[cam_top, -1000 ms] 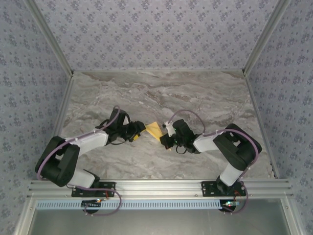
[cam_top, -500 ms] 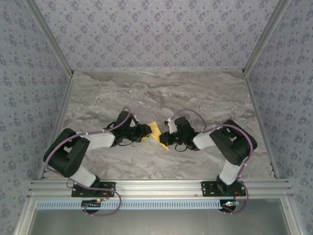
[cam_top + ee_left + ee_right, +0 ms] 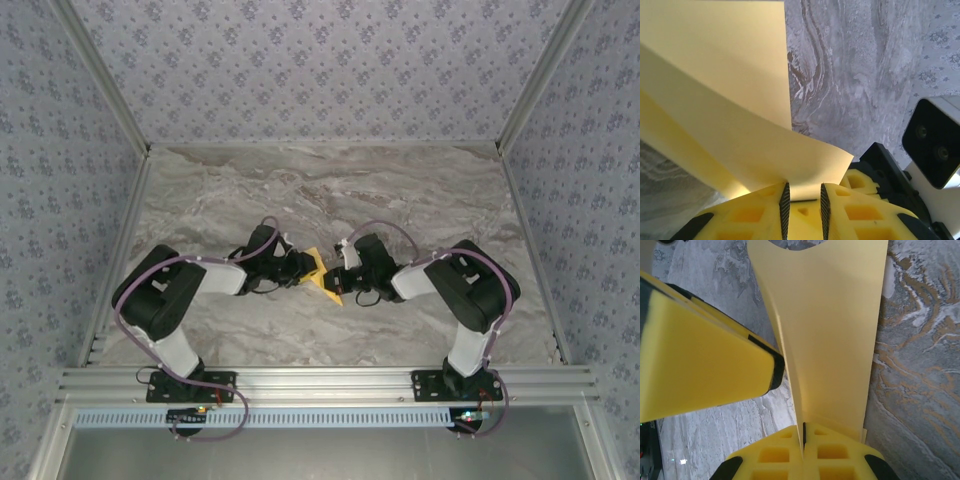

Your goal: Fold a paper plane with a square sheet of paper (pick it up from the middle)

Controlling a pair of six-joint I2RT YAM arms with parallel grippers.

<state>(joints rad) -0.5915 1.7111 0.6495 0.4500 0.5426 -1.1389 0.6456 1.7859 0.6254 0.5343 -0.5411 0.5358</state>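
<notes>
The paper (image 3: 323, 272) hangs over the middle of the table (image 3: 330, 190), caught between the two grippers. From above it is a small yellow sliver. Its long axis runs from far to near and leans a little right at the near end, where it comes to a point.

The right gripper (image 3: 803, 437) has its fingers pressed together on the paper's edge. From there the sheet rises away as two smooth layers that meet in a sharp crease.

The left gripper (image 3: 303, 268) comes in from the left. Its black-edged pads (image 3: 784, 207) stand a narrow gap apart, and a folded corner of the paper sits right at that gap. The pads are not pressed onto it. In the left wrist view the sheet spreads up and left from the pads in two overlapping flaps.

The paper is thin, matte and pale yellow. The fingers are blocky yellow foam with square pockets. The table is grey veined marble, and the walls behind carry a small floral print.
</notes>
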